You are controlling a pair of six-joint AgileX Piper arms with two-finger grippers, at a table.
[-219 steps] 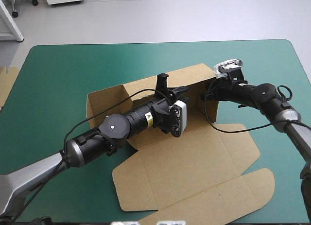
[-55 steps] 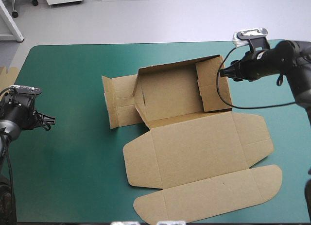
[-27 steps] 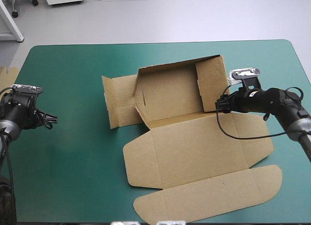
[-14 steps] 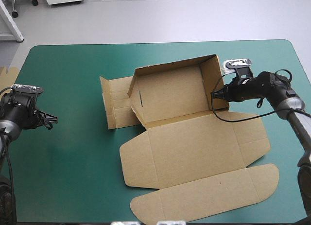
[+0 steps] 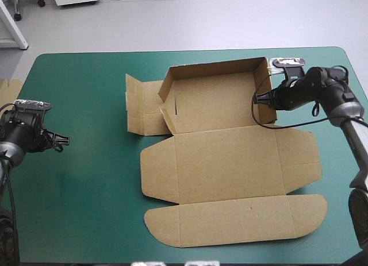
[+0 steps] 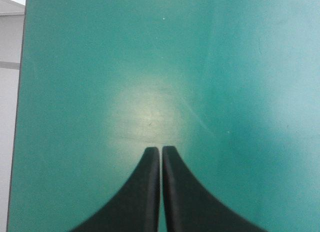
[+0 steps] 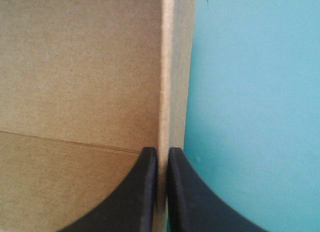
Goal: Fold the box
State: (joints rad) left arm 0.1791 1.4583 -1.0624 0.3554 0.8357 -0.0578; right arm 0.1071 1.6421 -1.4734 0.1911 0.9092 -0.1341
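Observation:
The brown box (image 5: 213, 105) lies mid-table with its back wall and right wall (image 5: 263, 93) raised. Its left side panel (image 5: 142, 108) lies flat, and the lid (image 5: 230, 162) is spread flat toward the front edge. My right gripper (image 5: 257, 99) is at the right wall. In the right wrist view the right gripper (image 7: 161, 151) is shut on that wall's edge, with the box's board (image 7: 75, 66) on one side and the teal-green cover (image 7: 250, 91) on the other. My left gripper (image 5: 61, 141) hovers near the table's left edge, far from the box. The left gripper (image 6: 161, 149) is shut over bare cover.
An edge of more brown board (image 5: 7, 96) shows past the table's left edge. The table's edge (image 6: 22, 91) runs beside the left gripper in its wrist view. Bare teal-green cover (image 5: 86, 191) spreads between the left gripper and the box.
The left arm has withdrawn from the box to the table's left side. The right gripper took the right wall and stood it up. The box has turned squarer to the table.

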